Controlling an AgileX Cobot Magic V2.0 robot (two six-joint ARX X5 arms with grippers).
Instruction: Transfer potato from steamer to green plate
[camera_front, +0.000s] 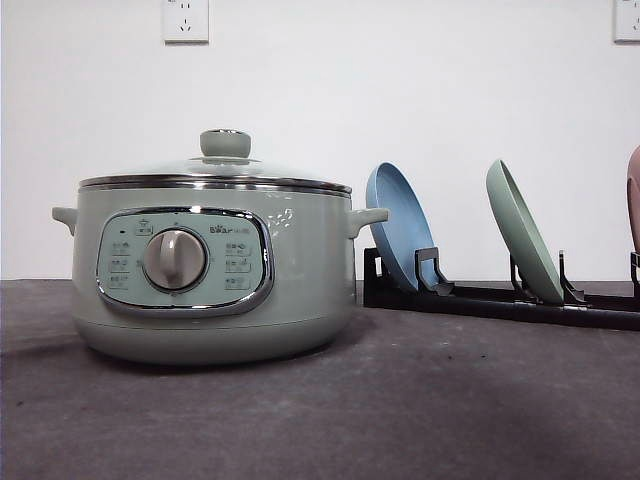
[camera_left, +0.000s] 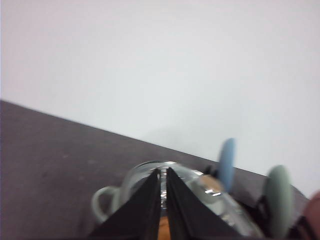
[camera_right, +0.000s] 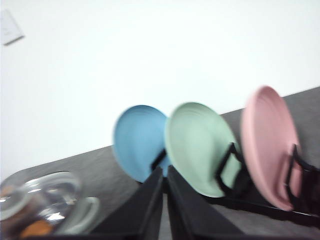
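Steamer (camera_front: 210, 265) sat on the table (camera_front: 400, 410) at left, glass lid (camera_front: 215, 170) on; potato (camera_right: 36, 229) was inside, an orange blur under the lid. Green plate (camera_front: 525, 240) stood on edge in the black rack (camera_front: 500, 300) at far right, between blue plate (camera_front: 405, 225) and pink plate (camera_right: 270, 145). Left gripper (camera_left: 163, 172) and right gripper (camera_right: 165, 172) were both pressed nearly together, holding nothing.

The steamer (camera_front: 212, 262) carries a small "Bear" brand mark on its control panel (camera_front: 184, 261) above the dial (camera_front: 175, 259) (surrounding icon labels are too small to read).
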